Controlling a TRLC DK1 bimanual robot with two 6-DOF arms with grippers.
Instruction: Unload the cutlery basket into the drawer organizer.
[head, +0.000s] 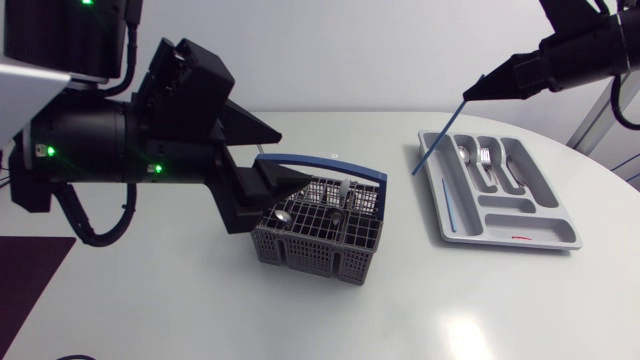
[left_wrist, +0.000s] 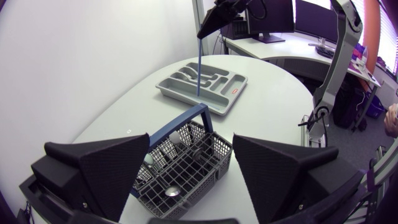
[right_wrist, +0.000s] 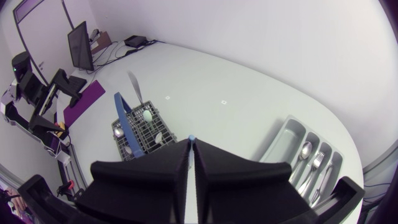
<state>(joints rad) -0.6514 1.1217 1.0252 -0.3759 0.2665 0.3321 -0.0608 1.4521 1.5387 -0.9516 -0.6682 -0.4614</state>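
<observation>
The blue stick (head: 440, 135), judged light, stiff, smooth and liable to pivot if pinched at one end, hangs tilted below the right gripper (head: 472, 94), jaws clamped on its upper end above the organizer (head: 555, 228); the left gripper (left_wrist: 189, 149), jaws wide apart, holds nothing above the basket (head: 320, 250).

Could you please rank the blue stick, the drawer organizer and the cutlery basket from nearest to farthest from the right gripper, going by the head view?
1. Blue stick: held in the right gripper, slanting down from it.
2. Drawer organizer: on the table below the gripper.
3. Cutlery basket: farthest, mid-table, well off to the left side.
</observation>
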